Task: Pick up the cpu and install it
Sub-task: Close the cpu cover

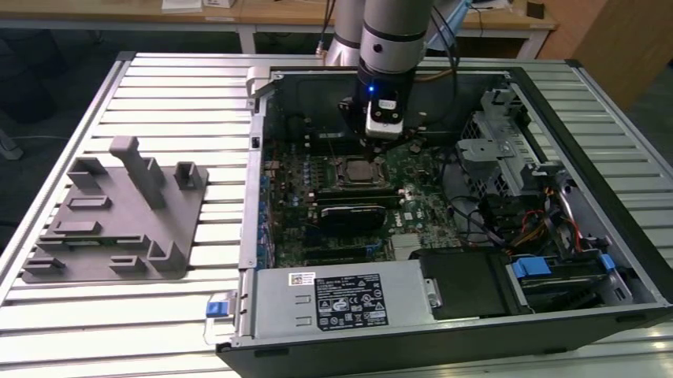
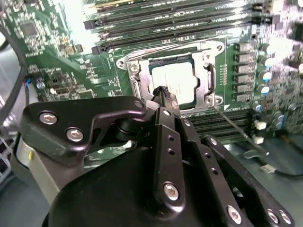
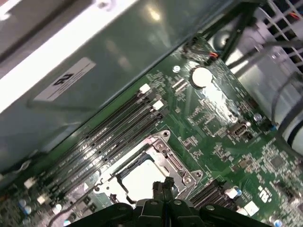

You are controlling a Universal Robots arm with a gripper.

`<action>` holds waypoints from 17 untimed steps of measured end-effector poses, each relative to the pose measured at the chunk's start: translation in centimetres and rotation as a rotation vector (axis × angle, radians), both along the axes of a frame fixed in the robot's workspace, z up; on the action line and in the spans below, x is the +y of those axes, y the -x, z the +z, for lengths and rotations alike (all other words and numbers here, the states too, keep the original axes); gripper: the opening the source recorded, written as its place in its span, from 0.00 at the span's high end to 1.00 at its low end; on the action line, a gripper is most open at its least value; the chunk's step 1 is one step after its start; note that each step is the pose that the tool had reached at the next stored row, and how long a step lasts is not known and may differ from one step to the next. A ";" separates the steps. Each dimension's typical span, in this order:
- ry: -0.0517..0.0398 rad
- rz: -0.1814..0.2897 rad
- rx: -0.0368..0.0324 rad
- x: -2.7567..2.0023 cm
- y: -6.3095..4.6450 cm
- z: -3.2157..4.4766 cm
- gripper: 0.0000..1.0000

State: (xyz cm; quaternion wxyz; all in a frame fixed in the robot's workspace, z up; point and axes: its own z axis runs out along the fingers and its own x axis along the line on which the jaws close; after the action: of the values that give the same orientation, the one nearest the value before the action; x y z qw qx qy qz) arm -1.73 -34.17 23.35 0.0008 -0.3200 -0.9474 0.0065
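Inside the open case [image 1: 589, 311], my gripper [image 2: 162, 91] hangs low over the motherboard [image 2: 57, 66]. Both wrist views show its two fingers pressed together with nothing between them. The cpu [image 2: 176, 80] lies flat in the socket [image 2: 209, 75], silver top up and framed by the metal bracket. The fingertips are poised over one edge of it, and I cannot tell from here whether they touch the lid. In the exterior view the arm stands upright over the middle of the board, with the cpu just below the tool. The hazard I see is contact. If the cpu is not fully settled, a sideways nudge from the closed tips could skew it in the socket and damage the contacts beneath. A hard push down could mar the lid or flex the board. A thin lever [image 2: 236, 130] juts from the socket's corner, and the memory slots [image 2: 156, 21] run close alongside, so a careless swing could snag either. The gripper's own body hides part of the socket from me, so I could easily misjudge height.
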 end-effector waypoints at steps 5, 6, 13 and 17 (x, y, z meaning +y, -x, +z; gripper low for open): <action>0.0000 0.091 0.0000 0.00 0.0 -0.01 0.89; 0.0000 0.109 0.0000 0.00 0.0 -0.01 0.89; 0.0001 0.237 0.0000 0.00 0.0 -0.02 0.89; 0.0001 0.308 0.0000 0.00 0.0 -0.02 0.89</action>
State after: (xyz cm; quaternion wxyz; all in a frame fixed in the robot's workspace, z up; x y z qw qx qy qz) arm -1.73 -34.17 23.33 -0.0002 -0.1706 -0.9853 0.0065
